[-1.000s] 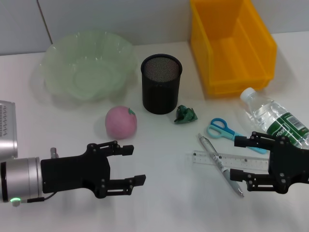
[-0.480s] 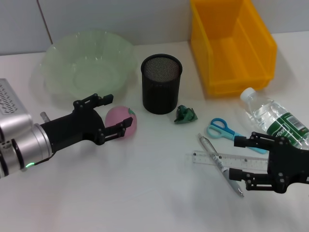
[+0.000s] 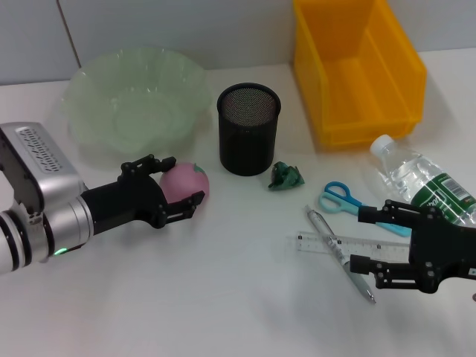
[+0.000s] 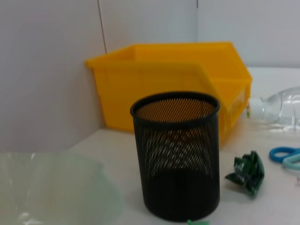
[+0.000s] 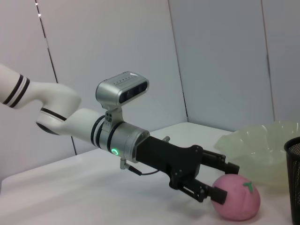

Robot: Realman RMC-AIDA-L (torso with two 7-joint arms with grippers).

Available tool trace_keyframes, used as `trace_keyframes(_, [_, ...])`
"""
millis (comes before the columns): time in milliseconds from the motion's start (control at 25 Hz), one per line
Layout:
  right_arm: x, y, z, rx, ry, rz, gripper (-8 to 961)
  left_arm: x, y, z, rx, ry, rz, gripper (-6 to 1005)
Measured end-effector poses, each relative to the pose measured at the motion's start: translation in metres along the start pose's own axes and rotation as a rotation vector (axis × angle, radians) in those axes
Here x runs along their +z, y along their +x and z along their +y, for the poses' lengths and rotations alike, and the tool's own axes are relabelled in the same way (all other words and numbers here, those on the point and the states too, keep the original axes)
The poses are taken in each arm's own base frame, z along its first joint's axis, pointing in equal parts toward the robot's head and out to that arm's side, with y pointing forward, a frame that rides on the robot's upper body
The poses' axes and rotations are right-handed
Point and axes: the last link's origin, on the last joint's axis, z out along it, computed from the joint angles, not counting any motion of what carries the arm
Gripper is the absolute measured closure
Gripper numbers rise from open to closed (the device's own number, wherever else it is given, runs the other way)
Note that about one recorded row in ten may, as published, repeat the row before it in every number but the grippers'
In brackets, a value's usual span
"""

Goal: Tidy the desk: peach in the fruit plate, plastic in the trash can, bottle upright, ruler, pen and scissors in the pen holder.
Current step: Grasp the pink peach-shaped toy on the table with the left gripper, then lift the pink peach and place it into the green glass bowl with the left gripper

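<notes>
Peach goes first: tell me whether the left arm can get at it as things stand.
Probably yes. The left end effector is open with its fingers either side of the peach; nothing stands between them.

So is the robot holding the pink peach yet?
Not yet. The left gripper is open with its fingers either side of the peach; the right gripper is open and holds nothing.

peach [image 3: 187,181] left of pen holder [image 3: 248,128], fruit plate [image 3: 134,104] behind, bin [image 3: 357,67] right

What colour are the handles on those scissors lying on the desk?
Light blue. The scissors show best in the head view, between the crumpled plastic and the lying bottle.
</notes>
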Motion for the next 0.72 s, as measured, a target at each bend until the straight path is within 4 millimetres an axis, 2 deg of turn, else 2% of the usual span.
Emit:
trace_keyframes(440, [0.005,0.0007,-0.0012,0.009,0.001,-0.003,134,0.0059,-0.0033,-0.0032,-0.014,0.015,-0.052,200])
trace_keyframes(640, [0.0053,0.0007,-0.0015,0.008,0.002,-0.003,134,0.0056,-0.0035,-0.005,-0.015,0.026,-0.055,346])
trace_keyframes(720, [0.0053,0.0008,-0.0015,0.009,0.002,-0.003,134,0.005,-0.0017,-0.0048,-0.015,0.023,-0.042,482])
